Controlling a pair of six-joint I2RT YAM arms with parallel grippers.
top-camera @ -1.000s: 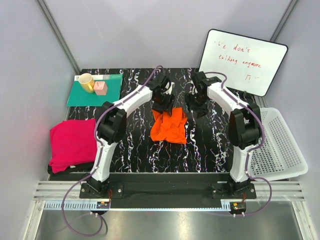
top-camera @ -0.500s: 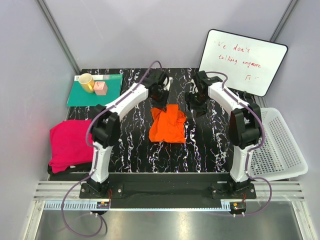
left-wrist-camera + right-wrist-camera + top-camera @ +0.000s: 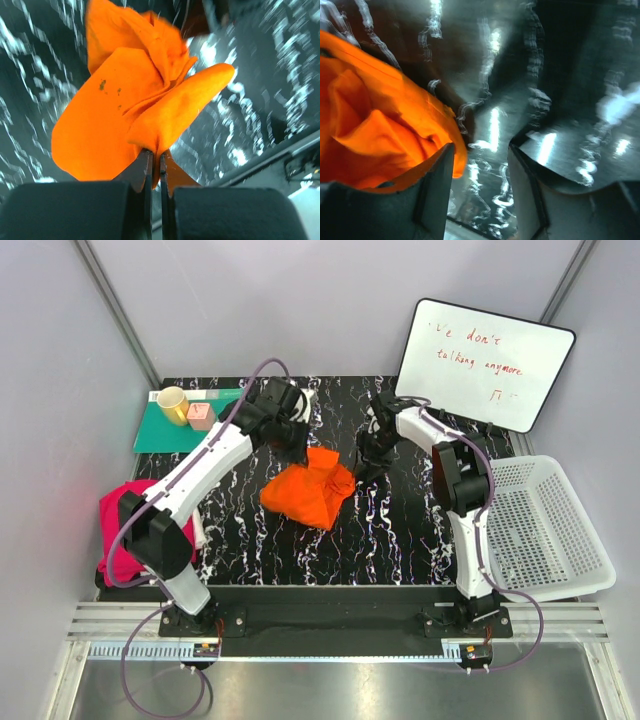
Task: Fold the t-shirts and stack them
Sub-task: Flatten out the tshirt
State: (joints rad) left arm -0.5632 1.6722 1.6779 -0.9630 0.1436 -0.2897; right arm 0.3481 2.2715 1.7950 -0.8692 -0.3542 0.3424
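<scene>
Dragged left, orange t-shirt pinched in left gripper, right gripper alongside

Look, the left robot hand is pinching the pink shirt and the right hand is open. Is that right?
Not quite. The left gripper is pinching the orange t-shirt, not the pink one, as the left wrist view shows. The right gripper is open, as you said.
</scene>
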